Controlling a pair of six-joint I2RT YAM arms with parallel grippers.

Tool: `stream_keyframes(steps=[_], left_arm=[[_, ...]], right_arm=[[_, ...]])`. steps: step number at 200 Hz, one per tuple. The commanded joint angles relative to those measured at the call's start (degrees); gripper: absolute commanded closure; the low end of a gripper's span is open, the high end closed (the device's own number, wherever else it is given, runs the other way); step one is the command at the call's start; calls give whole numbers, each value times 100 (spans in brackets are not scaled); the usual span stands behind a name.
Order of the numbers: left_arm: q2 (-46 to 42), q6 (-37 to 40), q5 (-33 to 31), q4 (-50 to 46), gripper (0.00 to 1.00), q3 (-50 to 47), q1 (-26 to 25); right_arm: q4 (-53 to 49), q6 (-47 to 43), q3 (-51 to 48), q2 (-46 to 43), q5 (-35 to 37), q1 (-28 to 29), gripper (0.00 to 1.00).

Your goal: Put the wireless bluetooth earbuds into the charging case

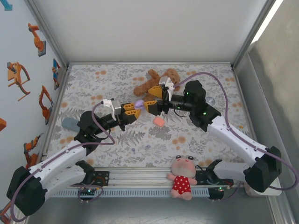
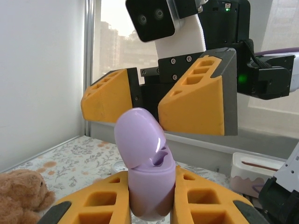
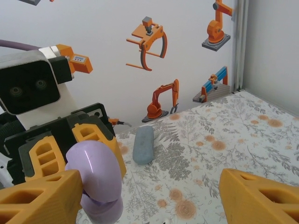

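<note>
From the top: can just make out the left gripper (image 1: 135, 110) clamped on the lilac charging case (image 1: 138, 103) mid-worktop (image 1: 210, 135), half buried in yellow fingers. Right gripper (image 1: 154, 98) facing it, jaws apart. Can't pick out the earbuds, too tiny. Left wrist: lid flipped open, base visible. Right wrist: case cut off at the bottom edge.
</note>
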Motion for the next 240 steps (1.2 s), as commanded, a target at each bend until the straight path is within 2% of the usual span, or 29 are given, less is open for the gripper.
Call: stream_keyframes(steps=[1, 85, 167, 208, 240], left_arm=[[-131, 170, 206, -1, 91, 190, -18], [-241, 241, 105, -285, 92, 169, -20], [-810, 429, -319, -595, 92, -136, -26], [-1286, 575, -681, -976, 92, -312, -21], [-1675, 610, -985, -1034, 93, -534, -17]], right_arm=[[26, -20, 243, 61, 257, -27, 24], [-55, 67, 332, -195, 307, -27, 24], [-1122, 257, 30, -700, 1226, -62, 25], [-1447, 387, -200, -806, 1284, -58, 28], [-1735, 698, -187, -639, 1004, -61, 34]])
